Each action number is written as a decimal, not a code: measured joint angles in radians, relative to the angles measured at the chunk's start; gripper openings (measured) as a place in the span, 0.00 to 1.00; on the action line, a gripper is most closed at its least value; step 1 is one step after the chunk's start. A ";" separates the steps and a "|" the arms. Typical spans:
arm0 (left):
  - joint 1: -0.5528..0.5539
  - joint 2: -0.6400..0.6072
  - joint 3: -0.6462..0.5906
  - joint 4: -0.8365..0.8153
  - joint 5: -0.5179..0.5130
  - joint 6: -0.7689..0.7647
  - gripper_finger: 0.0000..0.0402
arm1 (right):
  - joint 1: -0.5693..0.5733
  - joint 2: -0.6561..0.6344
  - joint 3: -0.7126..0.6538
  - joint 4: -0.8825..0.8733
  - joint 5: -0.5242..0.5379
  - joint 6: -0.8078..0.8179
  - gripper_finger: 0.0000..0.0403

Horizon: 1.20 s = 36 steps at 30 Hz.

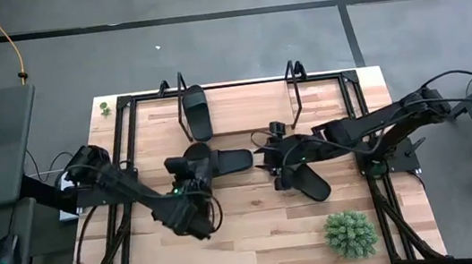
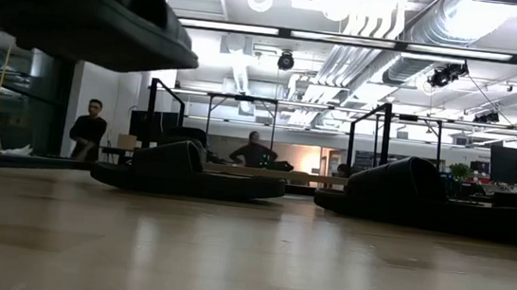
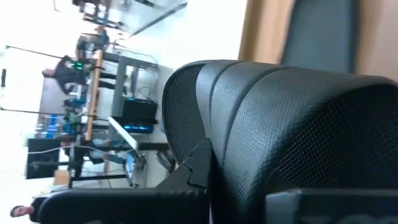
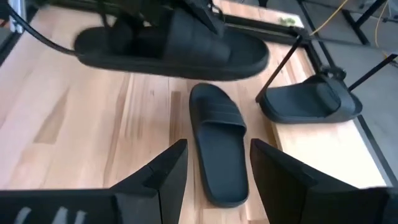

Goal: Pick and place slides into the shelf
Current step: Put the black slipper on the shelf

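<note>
While one sandal [image 1: 197, 111] already lies on the shelf [image 1: 243, 113], the overhead view shows the left pincer [image 1: 189, 176] clamped on a second sandal [image 1: 226, 161], which I judge is in mid-carry; next it needs swinging forward onto the board beside the first. The right pincer [image 1: 278, 165] hangs high above a third sandal [image 1: 305, 180] on the table [image 1: 257, 229]. A fourth sandal is not clear here; the arms may cover it.

Level with the table, a dark sole [image 2: 80, 18] floats overhead, lifted clear, while two sandals [image 2: 189, 172] rest on the wood; both pincers are cut off above.

Past the left wrist, the textured strap [image 3: 280, 124] fills the picture, so the grip itself is hidden.

Past the right wrist, the fingers [image 4: 165, 177] stand apart, straddling the sandal [image 4: 219, 143] below; the carried one [image 4: 168, 43] passes beyond, and another [image 4: 311, 102] lies by the shelf's black tubes.
</note>
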 joint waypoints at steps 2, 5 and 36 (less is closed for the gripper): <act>0.028 -0.008 0.000 0.009 -0.027 0.017 0.02 | 0.006 -0.024 0.000 -0.018 0.002 -0.007 0.41; 0.068 -0.020 -0.001 0.038 -0.048 0.048 0.02 | 0.008 -0.048 0.000 -0.039 0.003 -0.016 0.41; 0.482 -0.145 -0.001 0.867 0.147 0.984 0.03 | -0.090 -0.077 0.000 -0.212 0.030 -0.130 0.41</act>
